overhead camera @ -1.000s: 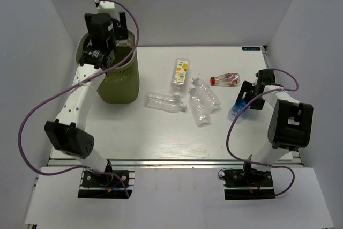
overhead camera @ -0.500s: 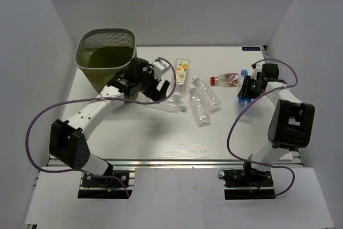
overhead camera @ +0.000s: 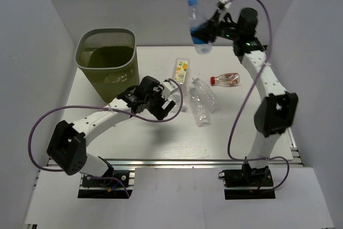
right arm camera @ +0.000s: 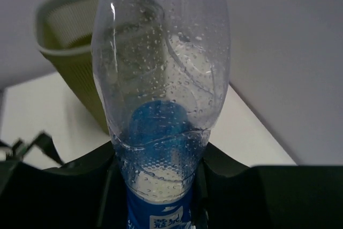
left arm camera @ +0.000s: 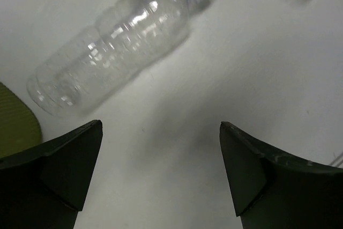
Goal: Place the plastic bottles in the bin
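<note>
High above the back of the table, my right gripper (overhead camera: 207,31) is shut on a clear bottle (overhead camera: 195,22) with a blue cap and blue label. In the right wrist view that bottle (right arm camera: 161,79) stands between the fingers of the gripper (right arm camera: 158,186), with the bin (right arm camera: 69,52) behind it. The olive mesh bin (overhead camera: 86,63) stands at the back left. My left gripper (overhead camera: 165,105) hangs low and open, just short of a clear bottle (left arm camera: 118,46) lying on the table; nothing is between its fingers (left arm camera: 75,159).
More bottles lie mid-table: one with an orange-and-green label (overhead camera: 181,71), a red-capped one (overhead camera: 225,80) and two clear ones (overhead camera: 205,93) (overhead camera: 199,110). White walls close in the left, right and back sides. A corner of the bin (left arm camera: 16,124) shows beside the left finger.
My right gripper closed on the blue-capped bottle at the right side of the table and lifted it high toward the back centre. The left arm swung from over the bin down to the clear bottle.
</note>
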### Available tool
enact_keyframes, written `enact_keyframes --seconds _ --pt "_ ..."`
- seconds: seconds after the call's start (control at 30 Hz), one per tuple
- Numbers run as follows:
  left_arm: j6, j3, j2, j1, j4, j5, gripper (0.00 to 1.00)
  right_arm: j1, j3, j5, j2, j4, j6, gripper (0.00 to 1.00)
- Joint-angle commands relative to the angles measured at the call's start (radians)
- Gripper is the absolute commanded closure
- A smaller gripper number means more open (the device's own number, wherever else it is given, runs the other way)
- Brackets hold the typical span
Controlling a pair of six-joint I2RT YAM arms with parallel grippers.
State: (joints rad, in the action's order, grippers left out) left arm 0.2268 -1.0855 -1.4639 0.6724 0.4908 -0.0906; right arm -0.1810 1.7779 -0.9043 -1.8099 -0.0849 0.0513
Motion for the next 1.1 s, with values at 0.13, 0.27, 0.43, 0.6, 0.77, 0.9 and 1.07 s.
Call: enact_keyframes --seconds 0.13,0.27,0.43,0.6,0.77,0.9,1.07 --pt "-0.188 0.16 0.262 0.068 0.0 0.045 0.0 -0.239 0.472 0.075 -0.345 -0.498 0.395 0.95" --pt "-0.265 0.185 0.304 0.09 0.031 0.067 0.0 -0.333 0.615 0.176 -0.451 -0.582 0.411 0.94" --pt "-0.303 0.194 0.316 0.121 0.04 0.077 0.0 -0.449 0.558 0.267 -0.448 -0.676 0.343 0.91" --pt "-0.355 0.194 0.306 0.151 0.04 0.077 0.0 -0.538 0.69 0.422 -0.554 -0.681 0.272 0.91" --pt "-0.421 0.174 0.306 0.17 0.049 0.086 0.0 -0.629 0.681 0.536 -0.598 -0.708 0.187 0.79" --pt "-0.513 0.183 0.326 0.179 0.009 0.086 0.0 -0.663 0.689 0.571 -0.655 -0.717 0.096 0.63" --pt "-0.618 0.222 0.367 0.19 -0.009 0.1 0.0 -0.669 0.69 0.61 -0.664 -0.724 0.055 0.1"
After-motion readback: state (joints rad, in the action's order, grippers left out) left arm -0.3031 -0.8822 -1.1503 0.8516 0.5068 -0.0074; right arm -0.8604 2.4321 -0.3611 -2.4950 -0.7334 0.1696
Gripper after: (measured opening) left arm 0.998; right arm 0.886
